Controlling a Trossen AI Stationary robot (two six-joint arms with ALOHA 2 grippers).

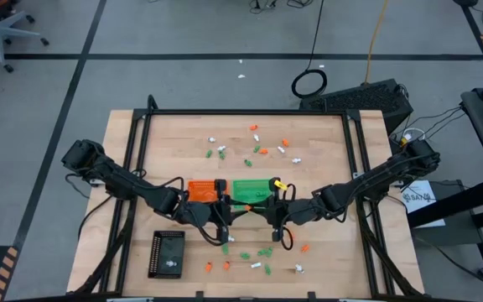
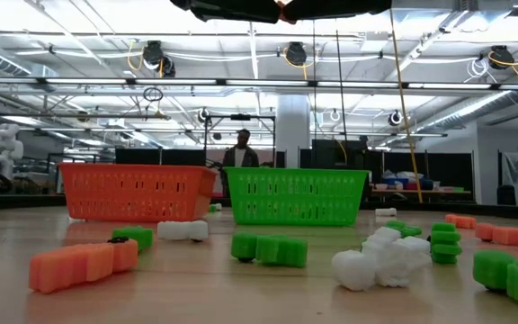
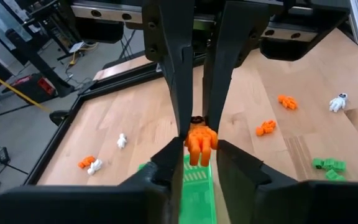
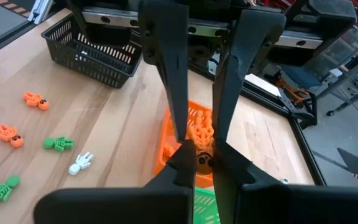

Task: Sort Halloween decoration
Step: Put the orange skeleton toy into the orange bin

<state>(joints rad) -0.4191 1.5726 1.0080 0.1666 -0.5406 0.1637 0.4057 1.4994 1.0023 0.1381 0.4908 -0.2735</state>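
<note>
The counter (image 1: 325, 138) is pale wood inside a dark frame, standing on a grey floor taped with black lines. Behind it the low view shows a workshop with ceiling lights, cables and a person (image 2: 243, 151). Three baskets sit there: an orange basket (image 1: 201, 190), a green basket (image 1: 250, 190) beside it, and a black basket (image 1: 167, 253) nearer the front edge. The trinkets (image 1: 262, 149), orange, green and white, lie scattered in two loose groups; they are too small to count surely. The left gripper (image 3: 194, 140) hangs near the baskets, jaws clamped on an orange figure (image 3: 200, 140). The right gripper (image 4: 199, 144) has its jaws shut at the same orange figure (image 4: 202, 134), near the green basket.
</note>
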